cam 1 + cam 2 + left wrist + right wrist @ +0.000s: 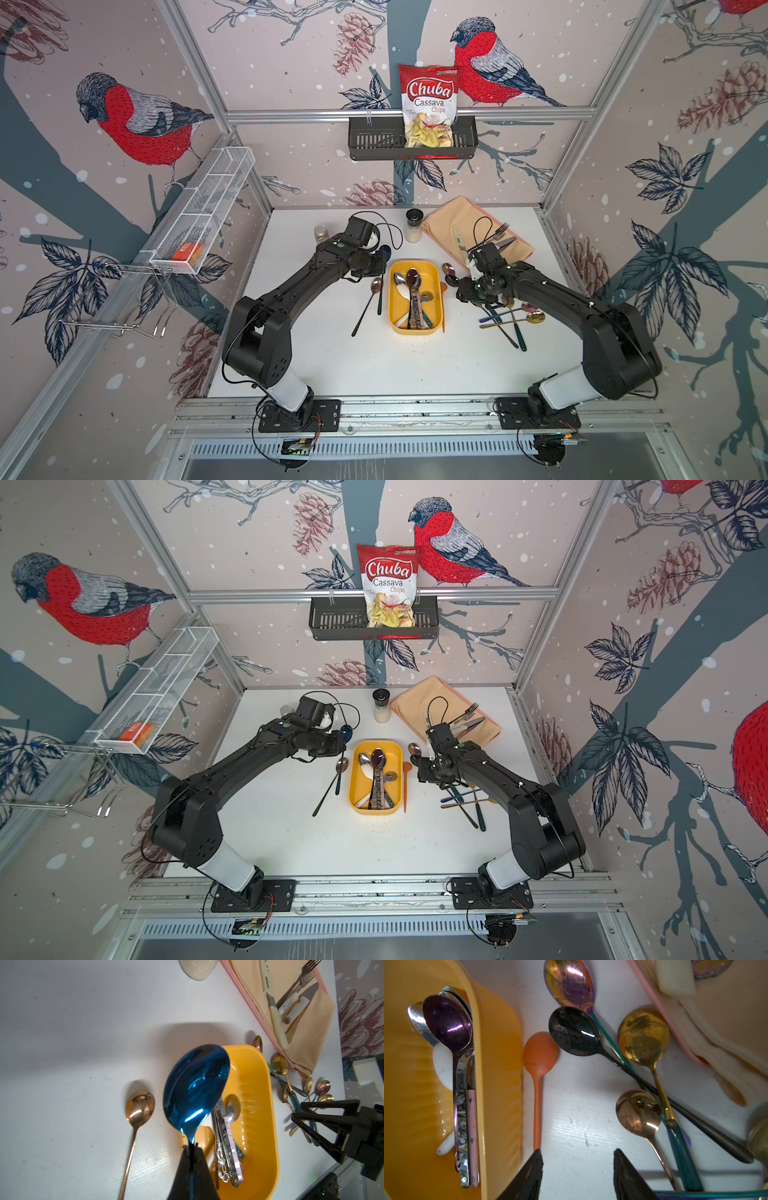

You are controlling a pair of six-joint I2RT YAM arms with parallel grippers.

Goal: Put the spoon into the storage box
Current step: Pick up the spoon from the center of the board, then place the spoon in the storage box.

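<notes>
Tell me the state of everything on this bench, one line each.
left gripper: shut on blue spoon.
right gripper: open, empty.
blue spoon: held by its handle.
box: holds several spoons.
orange spoon: lying beside box.
chips bag: upright in basket.
shaker: upright, capped.

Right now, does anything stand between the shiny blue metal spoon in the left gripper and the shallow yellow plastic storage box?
Nothing visible does. The left gripper pinches the blue spoon by its handle beside a corner of the yellow storage box, with nothing between them. Spoons already inside leave bare floor free.
</notes>
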